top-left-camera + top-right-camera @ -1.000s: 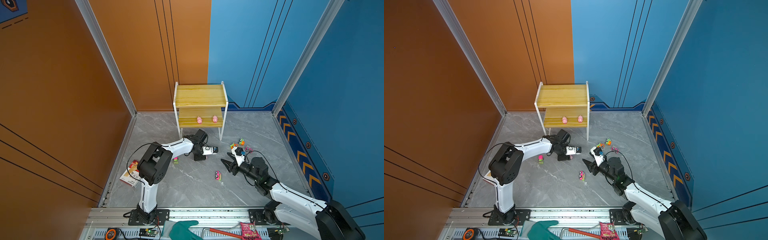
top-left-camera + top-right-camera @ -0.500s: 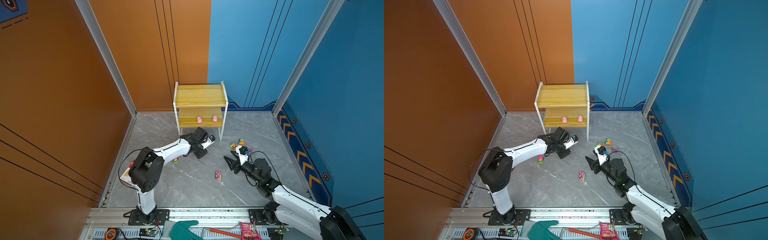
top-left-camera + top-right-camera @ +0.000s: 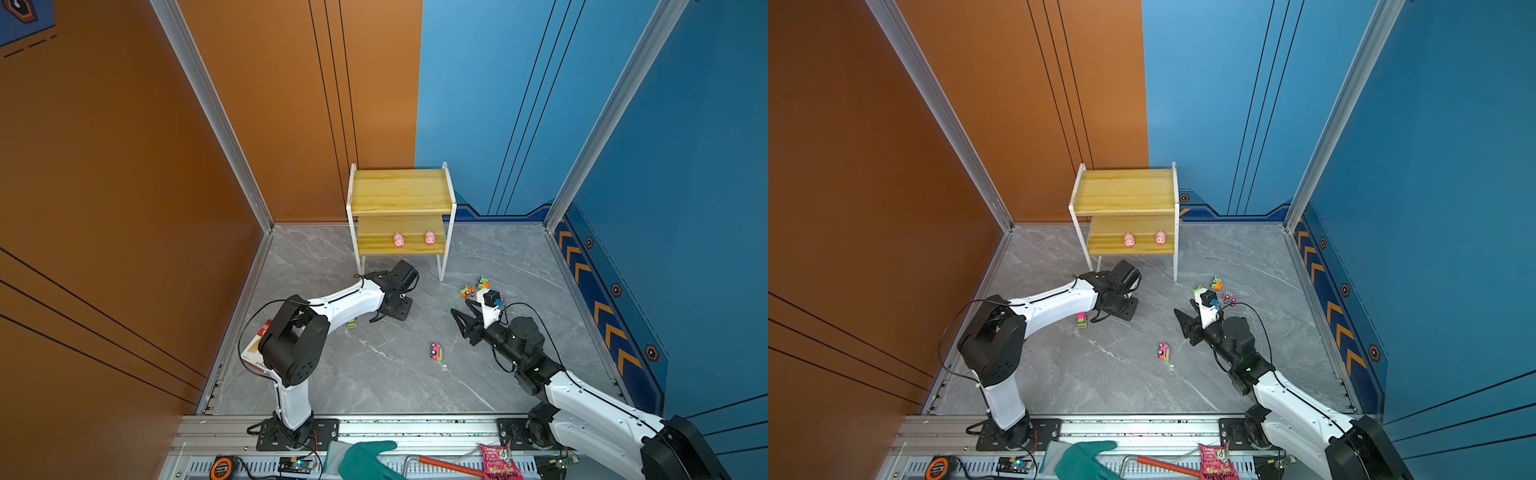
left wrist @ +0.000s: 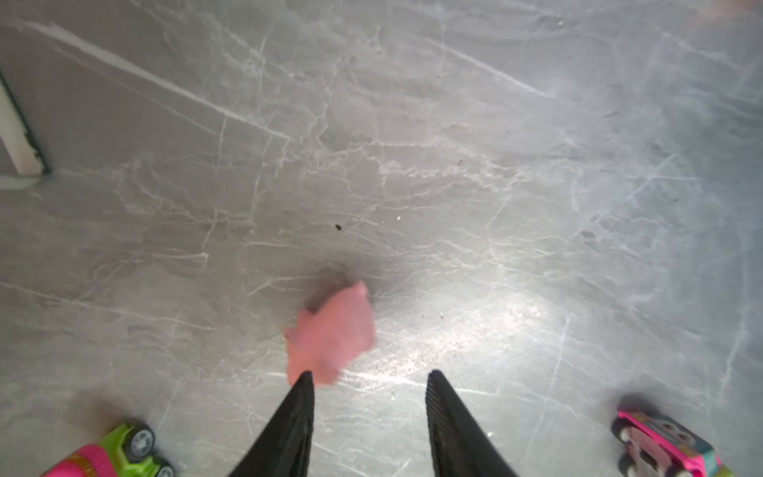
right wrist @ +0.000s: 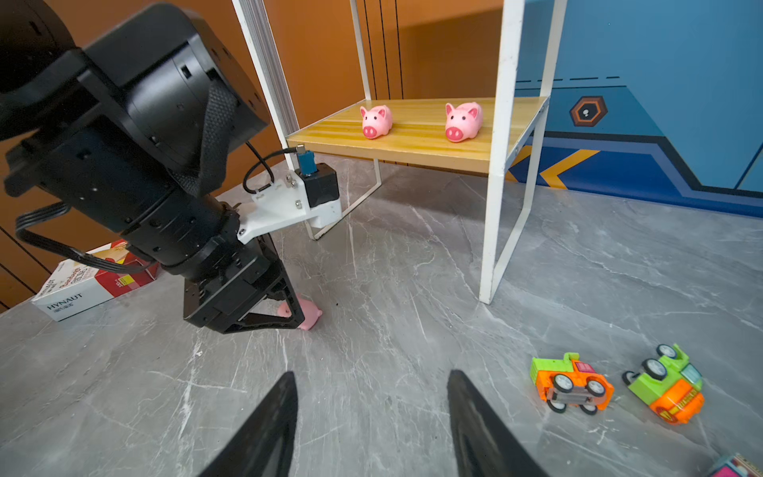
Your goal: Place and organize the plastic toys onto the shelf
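I see a white and red carton (image 5: 95, 281) printed HYNAUT lying flat on the grey marbled desk (image 3: 374, 386), close to the orange wall (image 3: 124, 166). Along the metal rail (image 3: 415, 424) at the near edge, from left to right in both top views, lie an orange tape measure (image 3: 221, 468), a teal glove (image 3: 361, 459), a red-handled tool (image 3: 444, 465) and a pink printed snack packet (image 3: 496, 463).
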Controlling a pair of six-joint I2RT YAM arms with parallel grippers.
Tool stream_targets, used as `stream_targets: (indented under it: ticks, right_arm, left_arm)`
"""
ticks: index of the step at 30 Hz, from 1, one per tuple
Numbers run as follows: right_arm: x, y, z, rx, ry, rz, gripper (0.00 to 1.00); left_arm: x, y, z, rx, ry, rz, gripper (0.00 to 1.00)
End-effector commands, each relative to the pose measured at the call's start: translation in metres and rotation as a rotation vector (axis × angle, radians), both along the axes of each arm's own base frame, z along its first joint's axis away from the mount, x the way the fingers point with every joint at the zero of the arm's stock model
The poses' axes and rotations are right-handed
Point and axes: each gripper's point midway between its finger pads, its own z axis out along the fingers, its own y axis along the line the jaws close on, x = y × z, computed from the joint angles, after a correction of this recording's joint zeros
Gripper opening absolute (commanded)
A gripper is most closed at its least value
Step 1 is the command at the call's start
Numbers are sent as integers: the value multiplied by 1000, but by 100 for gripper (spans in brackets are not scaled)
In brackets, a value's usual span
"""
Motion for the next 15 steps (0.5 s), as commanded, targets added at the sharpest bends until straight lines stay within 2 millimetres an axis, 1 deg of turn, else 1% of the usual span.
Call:
stream_targets:
  ticks: [1, 3, 5, 7, 10, 15]
  right_arm:
    - [1, -1, -4, 12, 24, -7, 59]
    - [0, -1, -5, 15, 24, -4, 59]
    - [0, -1, -5, 16, 25, -4, 59]
    - [0, -1, -4, 17, 23, -4, 59]
    - [0, -1, -5, 15, 22, -3, 59]
    - [2, 1, -8, 0, 26, 0, 59]
  left_arm:
    - [-12, 17, -26, 72, 55, 142, 46]
    - [-12, 17, -32, 94, 51, 153, 46]
    - [-10, 17, -31, 104, 35, 157, 46]
    - [-5, 18, -23, 104, 1, 158, 46]
    - [3, 18, -5, 74, -40, 146, 47]
    - [6, 3, 27, -23, -81, 112, 50]
